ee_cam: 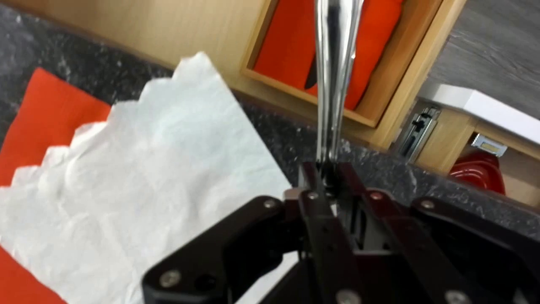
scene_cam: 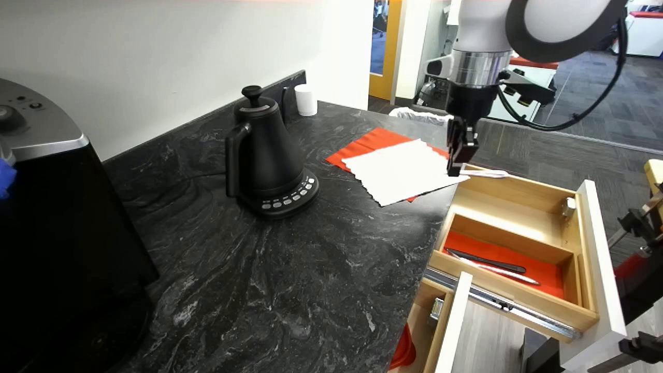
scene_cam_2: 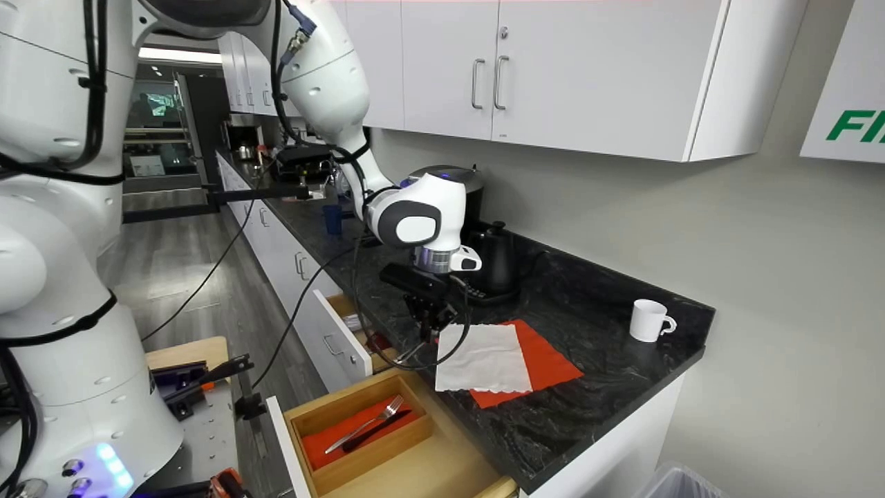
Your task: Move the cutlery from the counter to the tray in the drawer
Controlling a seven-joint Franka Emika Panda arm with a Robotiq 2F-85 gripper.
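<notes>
"Silver cutlery (ee_cam: 331, 84), two pieces, is up higher than the tray (scene_cam: 513, 242)."
"Yes, you have your claw (ee_cam: 325, 169) closed tight on it."
"You've got a fork (scene_cam_2: 382, 417) and a dark knife (scene_cam: 500, 263) down in the tray."
"And near the tray, a white napkin (scene_cam_2: 484, 361) over a red napkin (scene_cam_2: 546, 360) on your counter (scene_cam: 321, 269)."
"Farther from the tray, you have a black kettle (scene_cam: 269, 147) and a white mug (scene_cam_2: 647, 321)."

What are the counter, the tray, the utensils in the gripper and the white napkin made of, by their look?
Counter: stone or stone-look laminate, slight sheen; dark with pale veining.
Tray: probably light wood, satin; pale tan walls, veneer possible.
Utensils: polished metal, perhaps steel; bright streaked reflections.
White napkin: matte paper, perhaps cloth; creases, scalloped edge.
</notes>
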